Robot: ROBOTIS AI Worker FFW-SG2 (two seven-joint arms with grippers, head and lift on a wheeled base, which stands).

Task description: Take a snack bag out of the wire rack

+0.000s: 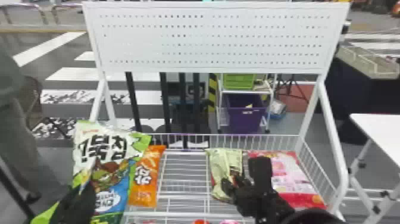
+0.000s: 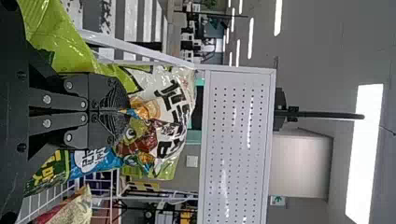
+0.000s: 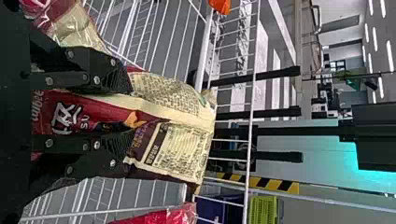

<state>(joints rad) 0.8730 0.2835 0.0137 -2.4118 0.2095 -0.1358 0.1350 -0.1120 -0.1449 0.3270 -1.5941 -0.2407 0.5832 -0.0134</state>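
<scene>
Left gripper [image 1: 88, 188]: clamped on green-white snack bag [image 1: 104, 175] | right gripper [image 1: 243, 171]: spread astride cream bag [image 1: 220, 163] in wire rack [image 1: 184, 214], contact unclear

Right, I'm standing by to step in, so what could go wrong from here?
The left hand pinches a fold of the green bag, which might slip free. Lifting that bag could also disturb the orange bag beside it. The right hand, open around the cream bag, may snag the neighbouring pink bag.
</scene>
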